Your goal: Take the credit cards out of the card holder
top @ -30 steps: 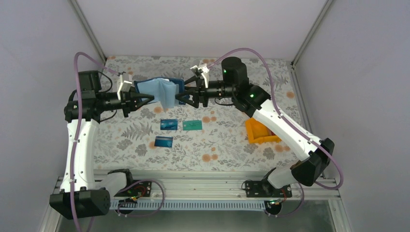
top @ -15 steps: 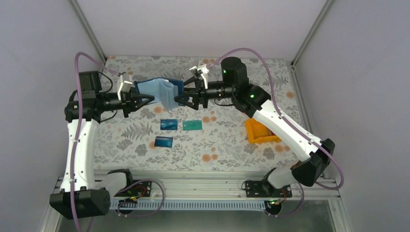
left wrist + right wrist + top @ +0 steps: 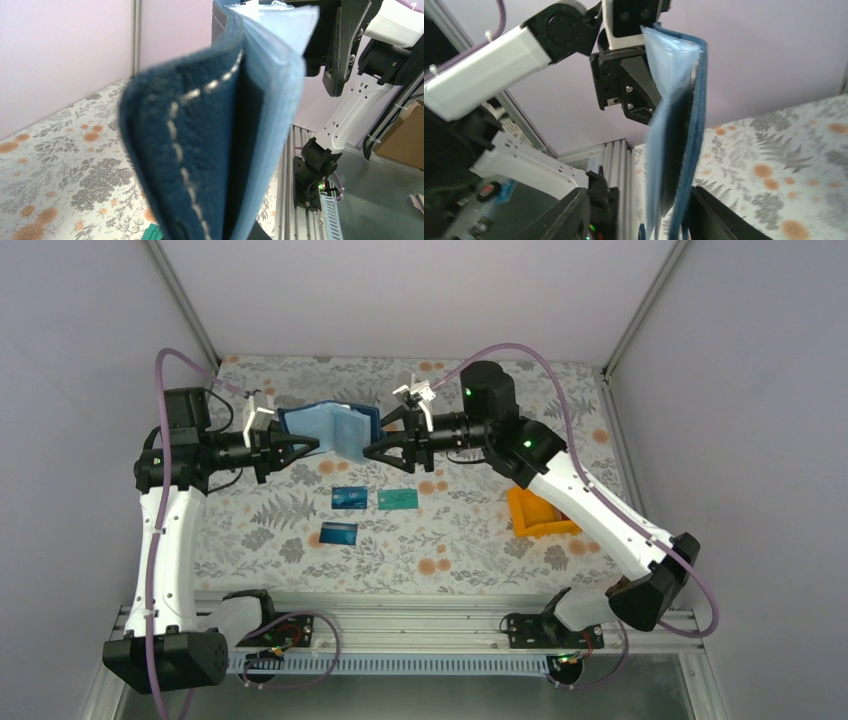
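Observation:
The card holder (image 3: 332, 428) hangs in the air over the back of the table, dark navy outside (image 3: 175, 150) and lighter blue inside (image 3: 272, 95). My left gripper (image 3: 308, 446) is shut on its left edge. In the left wrist view the holder hides that gripper's fingers. My right gripper (image 3: 368, 451) is open, its jaws straddling the holder's free right edge (image 3: 676, 145). The right finger (image 3: 716, 215) lies close against the blue flap and the left finger (image 3: 569, 215) stands apart. Three credit cards lie on the table below: two blue (image 3: 351, 497) (image 3: 339, 533) and one teal (image 3: 398, 499).
An orange bin (image 3: 538, 513) stands on the floral table mat (image 3: 460, 540) at the right, under the right forearm. Grey walls close in the back and both sides. The aluminium rail with the arm bases (image 3: 400, 625) runs along the near edge.
My right gripper has shifted slightly left and turned at the holder's free edge, and its jaws narrowed a little. The holder's hanging flap now lies flatter. The left arm has not moved.

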`<state>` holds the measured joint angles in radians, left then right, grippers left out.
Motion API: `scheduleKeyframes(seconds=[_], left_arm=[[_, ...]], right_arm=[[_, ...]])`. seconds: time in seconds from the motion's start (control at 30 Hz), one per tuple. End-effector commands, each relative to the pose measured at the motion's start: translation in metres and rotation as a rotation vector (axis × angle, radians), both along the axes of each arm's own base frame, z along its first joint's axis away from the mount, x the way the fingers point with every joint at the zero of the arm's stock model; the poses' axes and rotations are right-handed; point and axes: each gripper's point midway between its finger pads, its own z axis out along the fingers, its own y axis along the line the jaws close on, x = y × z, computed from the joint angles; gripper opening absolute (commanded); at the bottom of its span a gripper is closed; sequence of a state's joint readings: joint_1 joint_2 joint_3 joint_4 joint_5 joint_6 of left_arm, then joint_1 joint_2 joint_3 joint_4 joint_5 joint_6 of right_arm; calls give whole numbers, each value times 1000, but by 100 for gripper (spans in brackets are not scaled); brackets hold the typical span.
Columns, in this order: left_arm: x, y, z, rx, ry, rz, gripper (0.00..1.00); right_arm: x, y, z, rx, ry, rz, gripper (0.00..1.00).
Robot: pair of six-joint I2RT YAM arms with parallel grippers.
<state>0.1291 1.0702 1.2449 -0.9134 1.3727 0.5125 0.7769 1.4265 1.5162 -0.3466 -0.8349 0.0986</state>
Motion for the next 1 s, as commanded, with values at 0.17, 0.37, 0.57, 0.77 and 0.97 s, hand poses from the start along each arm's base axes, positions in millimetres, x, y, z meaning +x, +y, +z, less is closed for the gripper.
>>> scheduleKeyframes(seconds=[0.17,0.37,0.57,0.77,0.97], left_arm=[[-7,0,6,-13,-46,-17,2],[-7,0,7,-12,-49,-17,2],[-9,0,7,-12,-53,-18,2],[-11,-1,8,-20,-58,-30,2],[-12,-1,6,-22,-52,-29,2]], right_arm=[[10,-9,25,58,-64,-138,32],[10,1,19,48,-37,-102,39],[14,4,15,49,-37,-128,23],[17,14,12,44,-22,-120,13],[10,29,10,43,-14,-73,13]])
